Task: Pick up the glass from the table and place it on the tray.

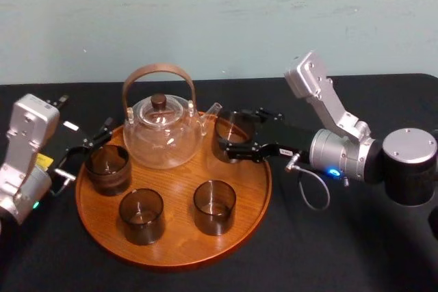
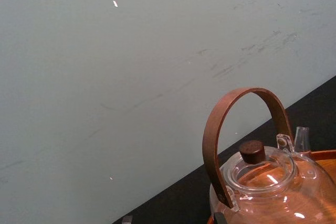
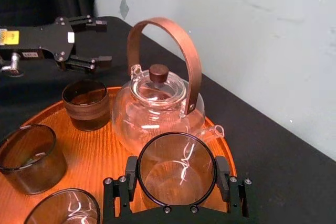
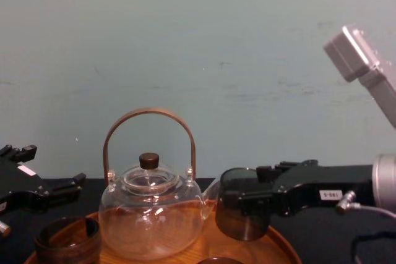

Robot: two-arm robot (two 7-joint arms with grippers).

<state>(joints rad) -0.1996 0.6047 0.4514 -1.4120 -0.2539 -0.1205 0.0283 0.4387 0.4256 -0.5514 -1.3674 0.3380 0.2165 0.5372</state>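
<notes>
The left end effector (image 3: 102, 41) hangs with its fingers apart and nothing between them, off the 9 o'clock edge of the round wooden tray (image 1: 171, 254), near the dark glass cup (image 1: 107, 169) that stands there. Two more cups (image 1: 142, 215) (image 1: 214, 206) sit toward 6 o'clock. A glass teapot (image 1: 163, 135) with a bent wooden handle takes the far middle. At about 2 o'clock, the right end effector (image 1: 229, 136) is clamped on the glass (image 3: 177, 171), a pad on each side of its wall, over the tray's rim and just beside the teapot's spout (image 1: 212, 109).

The main risk, as I judge it, is that spout: a small drift leftward would knock glass on glass. A release so close to the rim could leave the base half on the raised edge and tip it onto the black counter (image 1: 342, 251).

From the chest view the glass looks slightly lifted, but I cannot tell whether its base touches the wood. The tray's near edge is cut off there.
</notes>
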